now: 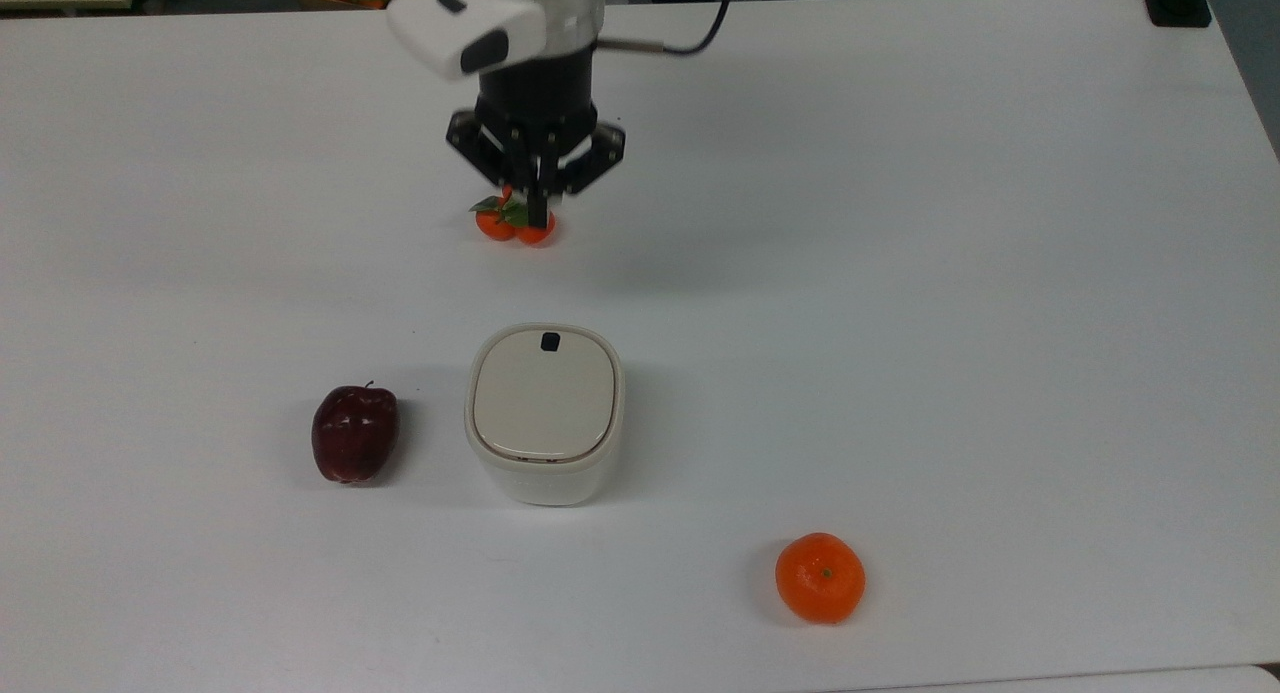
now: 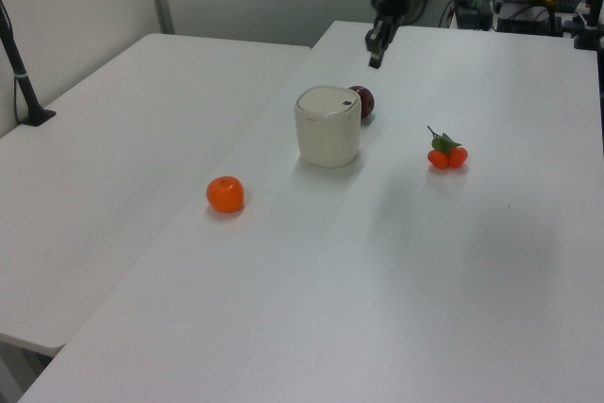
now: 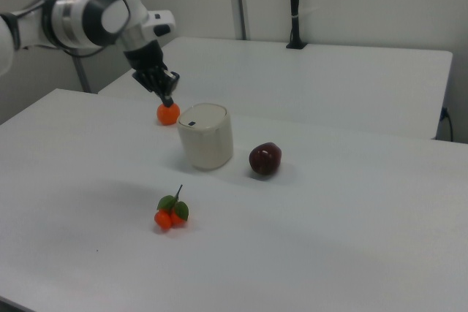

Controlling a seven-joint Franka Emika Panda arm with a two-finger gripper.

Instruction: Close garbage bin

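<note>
Already, in the top view, the garbage bin sits on the white table between a dark red apple and an orange, its beige lid flat on the rim, so the closing looks done. From the left view the claw hangs well above the bin, fingers pressed together and holding nothing. Lastly, the right view shows the arm bent high with the claw pointing downward, apart from the bin.

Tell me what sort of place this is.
Probably a robotics lab or test room. A robot arm's claw hangs above a plain white table set only with props: a small garbage bin, an apple, a tangerine and a sprig of small orange fruits. More white tables stand beside it.
</note>
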